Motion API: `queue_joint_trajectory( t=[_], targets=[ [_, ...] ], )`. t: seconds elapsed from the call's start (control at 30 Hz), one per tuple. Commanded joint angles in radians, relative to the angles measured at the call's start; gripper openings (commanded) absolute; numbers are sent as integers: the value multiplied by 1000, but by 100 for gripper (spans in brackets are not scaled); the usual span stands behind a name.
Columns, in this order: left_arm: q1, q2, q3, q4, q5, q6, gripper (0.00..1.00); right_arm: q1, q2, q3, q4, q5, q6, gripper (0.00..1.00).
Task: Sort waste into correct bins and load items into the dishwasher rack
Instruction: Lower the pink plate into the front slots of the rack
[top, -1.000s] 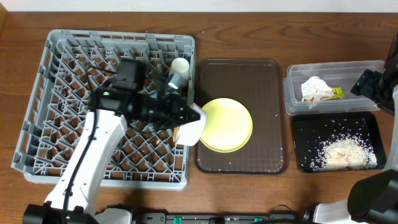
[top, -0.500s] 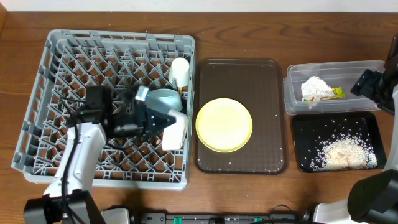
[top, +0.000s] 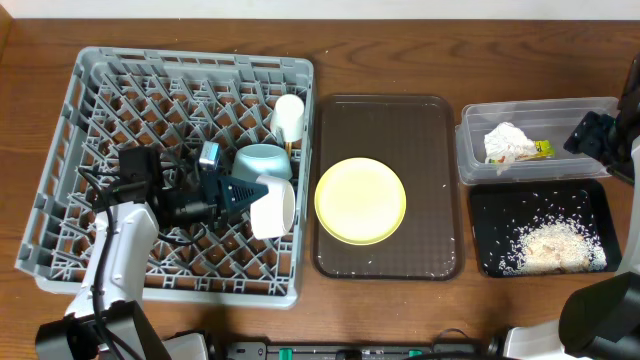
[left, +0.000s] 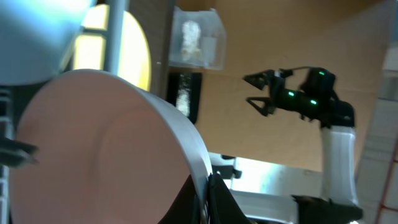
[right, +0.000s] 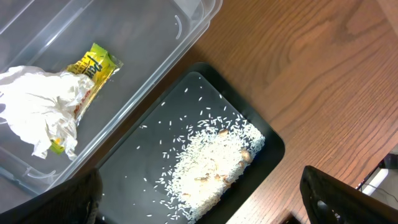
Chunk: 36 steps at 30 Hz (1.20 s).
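The left gripper is clenched on the rim of the white bowl, which lies tipped on its side over the dishwasher rack. The light blue bowl sits just beside the fingers, and the yellow plate lies beyond the tips. The right gripper hangs spread wide, with the black tray of rice beneath it.

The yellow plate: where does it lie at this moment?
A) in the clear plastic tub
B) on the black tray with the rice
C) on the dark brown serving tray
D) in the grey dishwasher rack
C: the yellow plate lies flat on the dark brown serving tray, beside the grey dishwasher rack and not inside it.
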Motion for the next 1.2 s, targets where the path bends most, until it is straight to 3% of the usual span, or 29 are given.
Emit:
queue_joint_trajectory(
  t=[0.0, 0.1, 0.13, 0.33, 0.57, 0.87, 1.17],
  targets=[
    [19, 10, -42, -14, -253, 10, 8, -11, -16, 5, -1, 10, 13, 99],
    [19, 10, -42, -13, -308, 10, 17, -11, -16, 5, -1, 10, 13, 99],
    [19, 10, -42, -13, -323, 10, 28, -11, -16, 5, -1, 10, 13, 99],
    [19, 9, -38, 13, -330, -26, 44, -11, -16, 5, -1, 10, 13, 99],
    [19, 3, 30, 16, -361, -87, 51, -11, -16, 5, -1, 10, 13, 99],
    [19, -102, 64, 16, -628, -171, 62, -11, -16, 5, -1, 10, 13, 99],
    [19, -283, 80, 16, -780, -232, 68, -11, -16, 5, -1, 10, 13, 99]
  ],
)
